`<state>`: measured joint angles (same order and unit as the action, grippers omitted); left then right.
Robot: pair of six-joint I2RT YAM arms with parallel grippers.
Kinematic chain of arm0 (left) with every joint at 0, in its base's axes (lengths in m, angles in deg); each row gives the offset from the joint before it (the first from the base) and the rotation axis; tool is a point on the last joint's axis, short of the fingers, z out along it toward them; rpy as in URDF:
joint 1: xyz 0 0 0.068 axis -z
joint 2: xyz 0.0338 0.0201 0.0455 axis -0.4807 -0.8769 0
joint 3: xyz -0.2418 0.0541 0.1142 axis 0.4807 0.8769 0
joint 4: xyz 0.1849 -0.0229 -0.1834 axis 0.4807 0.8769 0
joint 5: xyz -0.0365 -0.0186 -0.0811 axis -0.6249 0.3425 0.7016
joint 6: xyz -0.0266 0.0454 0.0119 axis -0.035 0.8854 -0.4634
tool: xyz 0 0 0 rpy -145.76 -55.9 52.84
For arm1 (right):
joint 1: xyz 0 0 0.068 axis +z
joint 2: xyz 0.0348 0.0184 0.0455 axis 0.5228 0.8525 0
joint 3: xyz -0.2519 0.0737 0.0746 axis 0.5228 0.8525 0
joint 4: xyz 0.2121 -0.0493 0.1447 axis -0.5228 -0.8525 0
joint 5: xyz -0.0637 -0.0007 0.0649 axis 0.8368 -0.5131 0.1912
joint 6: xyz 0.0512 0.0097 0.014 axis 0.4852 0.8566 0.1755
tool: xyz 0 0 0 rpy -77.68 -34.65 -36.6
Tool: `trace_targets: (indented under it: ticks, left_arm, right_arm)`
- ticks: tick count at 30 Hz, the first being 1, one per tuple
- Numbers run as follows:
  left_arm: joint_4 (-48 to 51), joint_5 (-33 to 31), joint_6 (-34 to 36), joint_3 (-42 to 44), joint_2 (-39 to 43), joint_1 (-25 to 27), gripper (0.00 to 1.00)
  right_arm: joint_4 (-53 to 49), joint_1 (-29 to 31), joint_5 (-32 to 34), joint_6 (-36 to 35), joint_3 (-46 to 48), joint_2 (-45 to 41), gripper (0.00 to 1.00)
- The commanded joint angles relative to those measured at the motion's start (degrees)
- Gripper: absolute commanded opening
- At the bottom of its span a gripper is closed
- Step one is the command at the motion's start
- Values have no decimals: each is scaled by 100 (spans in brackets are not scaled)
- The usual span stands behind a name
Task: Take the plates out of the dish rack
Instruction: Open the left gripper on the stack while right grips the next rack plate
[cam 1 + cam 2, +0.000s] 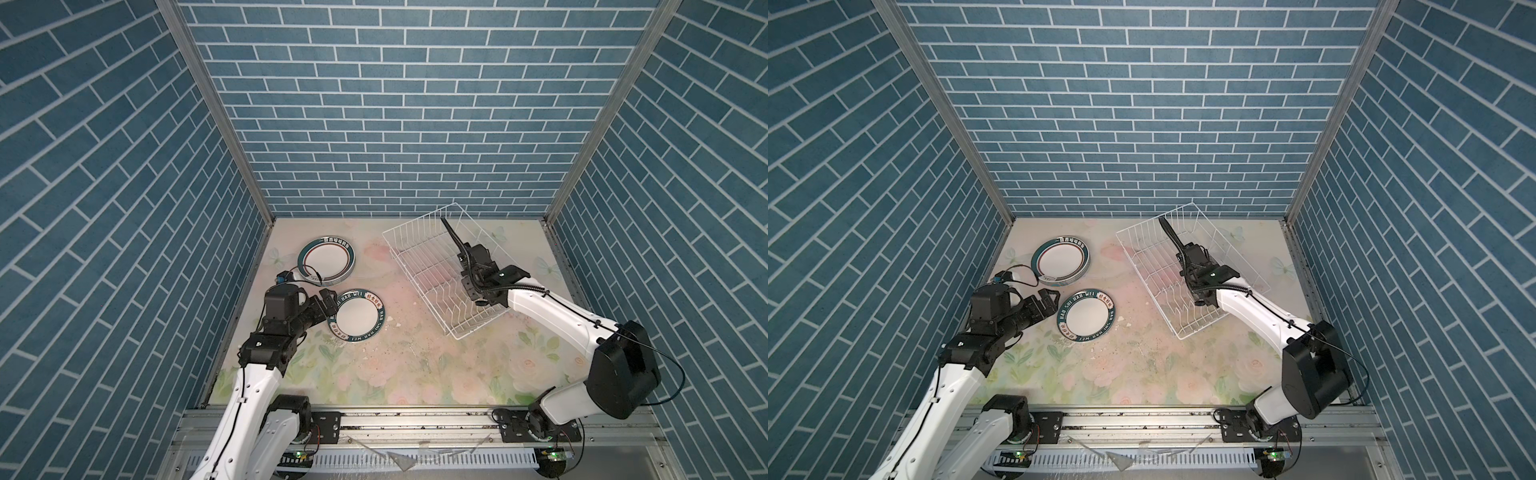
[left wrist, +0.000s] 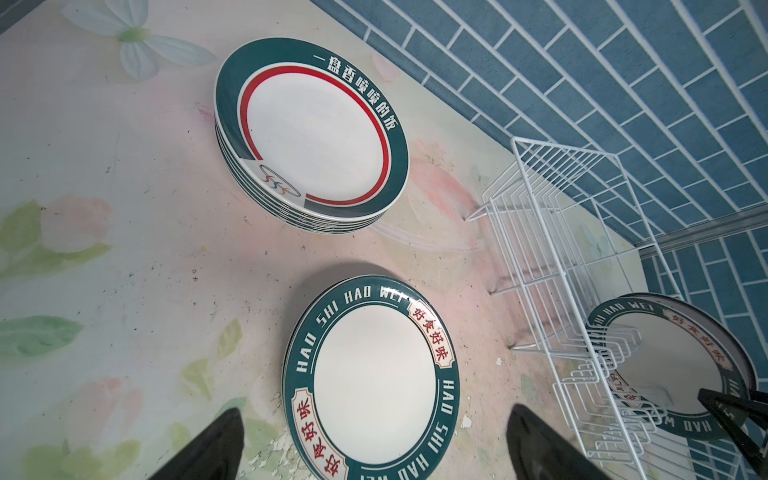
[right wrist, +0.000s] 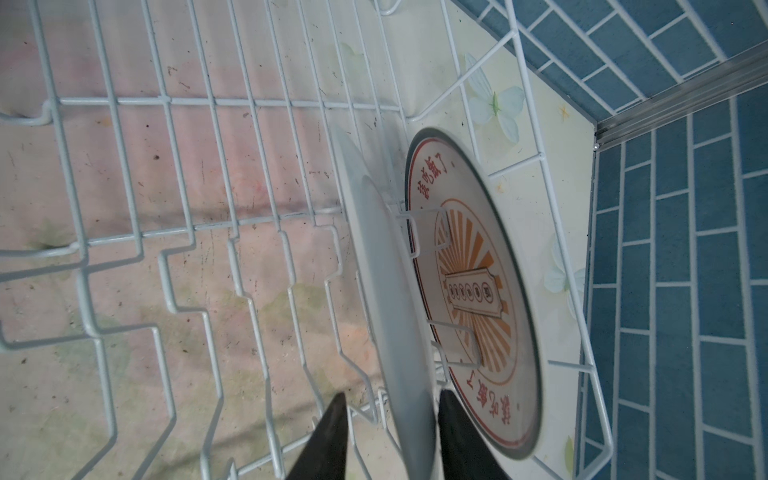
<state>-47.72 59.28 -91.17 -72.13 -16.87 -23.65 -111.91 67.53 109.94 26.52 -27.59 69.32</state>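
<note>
L end effector [image 1: 333, 303]: jaws wide, nothing in them, hovering at the near stack's edge. Free to take a hand-off, I'd say.
Far stack [image 1: 327, 262]: bigger green-rim plates w/ red ring, piled flat, face up, near the back wall. Same size together, so they nest and sit steady.
Near stack [image 1: 358, 316]: "HAO SHI WEI" plates, also flat, just beside the far stack, not touching. Sorted by pattern, looks like.
Counter [image 1: 415, 365]: floral top, bare strip btwn stacks and rack, a few crumbs.
Dish rack [image 1: 424, 266]: sits skewed on the right side, most slots bare. Arm hides what's left in both top views.
R end effector [image 3: 391, 395]: down inside the rack, jaws narrow, one each side of a rim. Gap shows on one side, so not clamped yet by my read.
Upright plate [image 3: 386, 270]: on edge btwn tines, rim up. That's why a pinch from above works.
Sunburst plate [image 3: 478, 270]: next slot, nearest the rack's end wall, leaning slightly. Last one out, prob.
</note>
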Motion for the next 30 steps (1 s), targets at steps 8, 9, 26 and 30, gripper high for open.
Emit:
trace_targets:
  ticks: [8, 9, 26, 30]
  left_arm:
    - [508, -257, -396, -66, -125, 11, 99]
    - [435, -236, -440, -21, -126, 11, 99]
    - [-49, -82, -517, 370, 220, 10, 99]
    - [-70, -53, -406, 353, 227, 10, 99]
  right_arm:
    - [357, 12, 488, -357, 8, 265, 31]
    - [357, 11, 498, -363, 11, 280, 30]
    - [604, 7, 438, -350, 393, 181, 11]
    - [634, 3, 307, -349, 486, 67, 7]
